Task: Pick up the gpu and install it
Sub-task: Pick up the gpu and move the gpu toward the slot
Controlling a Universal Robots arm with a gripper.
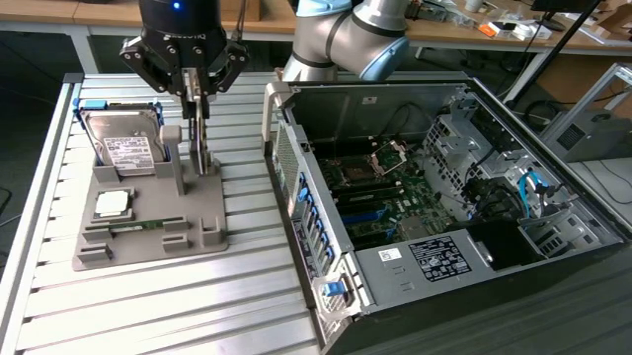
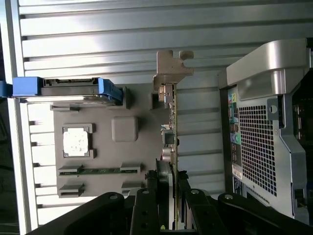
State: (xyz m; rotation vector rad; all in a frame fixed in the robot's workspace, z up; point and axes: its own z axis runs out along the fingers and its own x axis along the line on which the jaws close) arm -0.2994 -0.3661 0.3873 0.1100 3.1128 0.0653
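The gpu (image 1: 201,140) is a thin card standing on edge at the back right of the grey parts holder (image 1: 148,222). My gripper (image 1: 195,95) reaches down over it from above, its fingers pressed on both faces of the card's top edge. In the wrist view the gpu (image 2: 172,128) is edge-on, with its silver bracket (image 2: 171,68) at the far end and my fingers (image 2: 145,208) clamping the near end. Whether the card's lower edge still sits in the holder's slot I cannot tell.
The holder also carries a hard drive (image 1: 129,144) with blue rails, a silver processor (image 1: 112,203) and a green memory stick (image 1: 148,224). The open computer case (image 1: 445,200) lies on the exterior view's right, motherboard (image 1: 380,196) exposed. The table has a slatted metal top (image 1: 158,296).
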